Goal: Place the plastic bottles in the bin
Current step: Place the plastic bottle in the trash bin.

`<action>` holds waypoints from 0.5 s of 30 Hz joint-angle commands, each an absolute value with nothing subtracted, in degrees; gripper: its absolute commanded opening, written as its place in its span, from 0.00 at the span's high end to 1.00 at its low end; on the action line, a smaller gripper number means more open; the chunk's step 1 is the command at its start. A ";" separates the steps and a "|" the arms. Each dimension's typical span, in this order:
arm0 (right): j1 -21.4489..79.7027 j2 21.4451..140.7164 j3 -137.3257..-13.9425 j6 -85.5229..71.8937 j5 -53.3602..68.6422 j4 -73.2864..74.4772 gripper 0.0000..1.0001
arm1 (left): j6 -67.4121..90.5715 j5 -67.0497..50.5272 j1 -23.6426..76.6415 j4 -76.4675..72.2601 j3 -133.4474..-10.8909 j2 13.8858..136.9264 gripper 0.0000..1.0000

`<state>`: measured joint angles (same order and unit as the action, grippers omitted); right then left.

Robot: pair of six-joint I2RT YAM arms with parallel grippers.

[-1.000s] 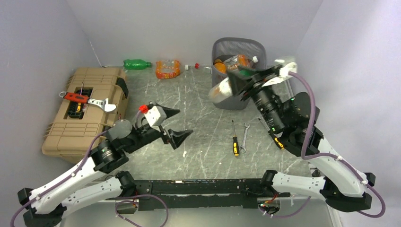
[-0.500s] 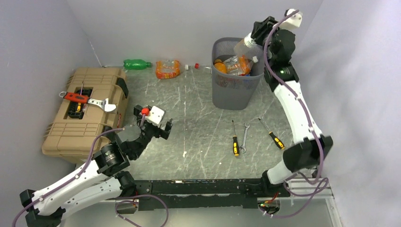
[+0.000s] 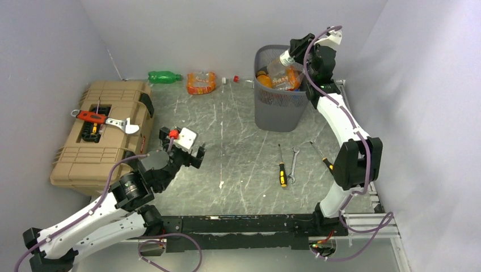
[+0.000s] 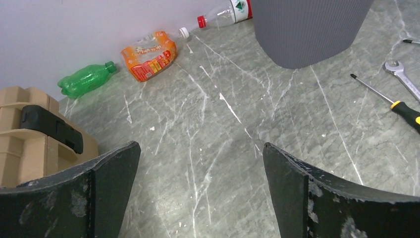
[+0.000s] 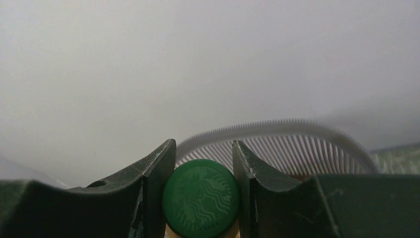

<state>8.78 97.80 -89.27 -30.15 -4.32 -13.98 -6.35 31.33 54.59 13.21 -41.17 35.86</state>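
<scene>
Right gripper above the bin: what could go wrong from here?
1. The right gripper pinches the bottle only at its green cap, so it may swing or slip early.
2. The bin is already piled near the rim with bottles; a dropped one could bounce out onto the table.

Bottle (image 3: pixel 279 63), right pincer (image 3: pixel 293 52) lower over bin (image 3: pixel 278 110)

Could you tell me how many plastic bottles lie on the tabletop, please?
3, along the back wall: green bottle, crushed orange bottle, clear red-capped bottle. Others may be hidden.
</scene>
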 commanded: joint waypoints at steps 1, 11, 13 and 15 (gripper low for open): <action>10.14 101.09 -89.17 -27.02 -8.94 -28.20 1.00 | -5.67 31.27 54.71 13.06 -43.42 36.37 0.01; 10.28 110.53 -89.75 -28.97 -11.69 -33.87 1.00 | -5.79 32.24 54.67 13.73 -43.86 37.76 0.00; 10.36 110.91 -89.91 -29.41 -10.40 -32.75 0.99 | -5.81 32.26 54.71 13.76 -43.85 37.68 0.01; 10.36 110.49 -89.96 -29.05 -8.76 -31.02 0.75 | -5.76 32.08 54.68 13.83 -43.86 37.59 0.01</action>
<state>10.28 110.10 -89.54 -29.17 -10.33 -29.45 -6.37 31.38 54.59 14.79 -41.47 37.87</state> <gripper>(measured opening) 0.465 0.995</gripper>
